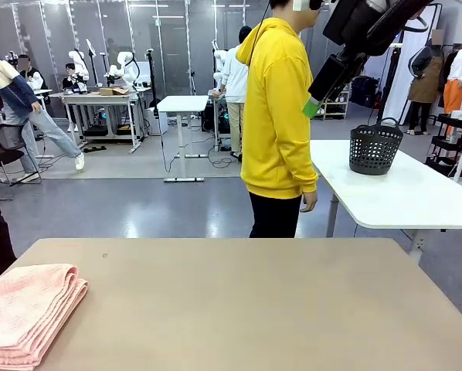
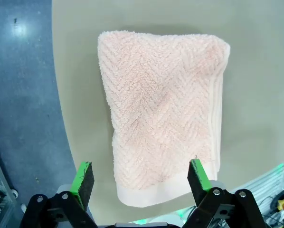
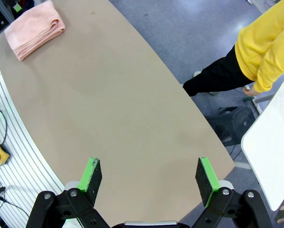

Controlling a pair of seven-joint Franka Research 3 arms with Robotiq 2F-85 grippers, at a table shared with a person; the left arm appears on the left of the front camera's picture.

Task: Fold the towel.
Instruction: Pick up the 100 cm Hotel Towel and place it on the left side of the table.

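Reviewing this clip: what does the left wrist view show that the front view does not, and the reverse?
Left wrist view alone: the left gripper open above the towel, whose herringbone weave and plain border band can be seen from above. Front view alone: the person in a yellow top standing beyond the table, the black basket on a white table behind, and the right arm raised at upper right. Both share: the pink towel, folded, lying on the tan table near its edge on the robot's left.
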